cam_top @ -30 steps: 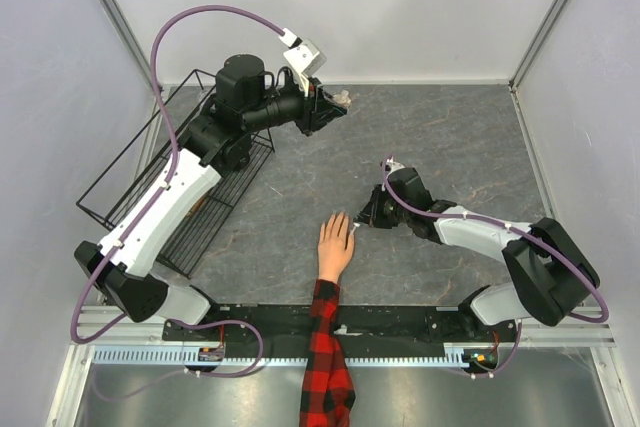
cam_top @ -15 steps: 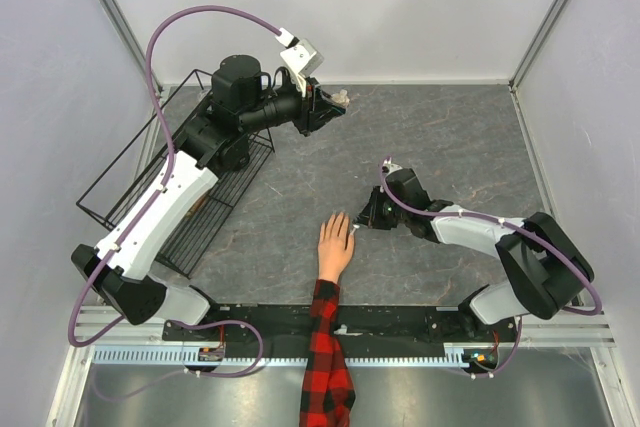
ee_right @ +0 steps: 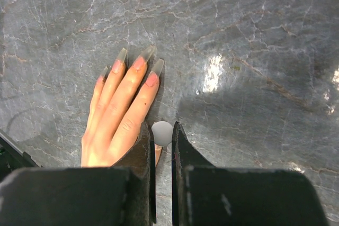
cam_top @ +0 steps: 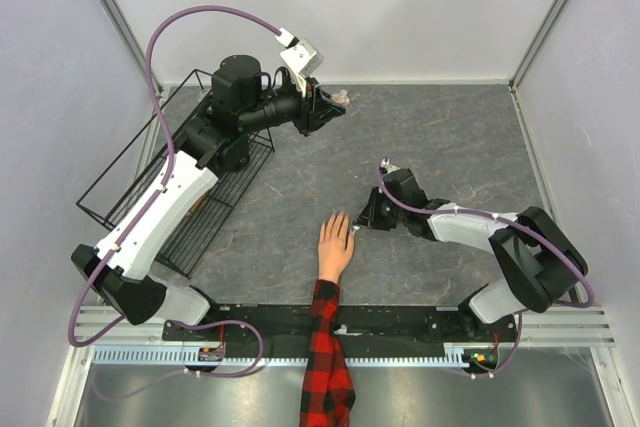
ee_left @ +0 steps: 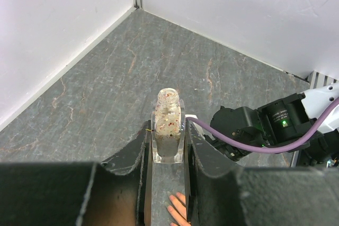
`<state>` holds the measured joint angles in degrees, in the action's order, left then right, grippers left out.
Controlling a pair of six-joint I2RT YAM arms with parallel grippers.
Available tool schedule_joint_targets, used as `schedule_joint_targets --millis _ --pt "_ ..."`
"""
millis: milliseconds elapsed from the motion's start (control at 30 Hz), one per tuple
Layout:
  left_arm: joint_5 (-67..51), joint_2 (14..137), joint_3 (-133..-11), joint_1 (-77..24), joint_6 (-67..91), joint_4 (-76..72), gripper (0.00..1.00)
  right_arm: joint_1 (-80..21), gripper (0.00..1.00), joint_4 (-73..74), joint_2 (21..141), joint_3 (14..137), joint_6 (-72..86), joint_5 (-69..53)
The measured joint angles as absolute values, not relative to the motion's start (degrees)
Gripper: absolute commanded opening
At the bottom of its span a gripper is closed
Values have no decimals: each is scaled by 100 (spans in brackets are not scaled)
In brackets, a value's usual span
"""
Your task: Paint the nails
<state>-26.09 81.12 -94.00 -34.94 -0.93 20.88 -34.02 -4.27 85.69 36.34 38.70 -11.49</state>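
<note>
Peach plastic hand [ee_right: 119, 115] lies flat, palm down, on the grey stone worktop [ee_right: 254, 35], with its plaid sleeve [cam_top: 325, 347] toward the arm bases. The nails [ee_right: 139, 63] are long glossy tips at the far end of the fingers. Right claw [ee_right: 161, 127] sits right up against the side of the hand, pinching a small white round cap [ee_right: 162, 134], which I'd guess is the brush. Left claw [ee_left: 168, 137] is clamped on the open glitter polish bottle [ee_left: 168, 112], held up well apart. The nails look stiff and slick and the hand is probably light. So no grabbing, just feather-light strokes, or it'll skid.
</note>
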Motion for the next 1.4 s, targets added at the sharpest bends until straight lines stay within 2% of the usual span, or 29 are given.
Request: schedule_joint_targets --millis 867,1400 --pt "-2613 8093 -9371 -3332 -95 2088 2 -3402 0 -434 8866 3948 3868 -1035" --pt "-2620 7911 -9282 -3332 -93 2088 2 -3402 0 -167 8514 3944 3852 -847"
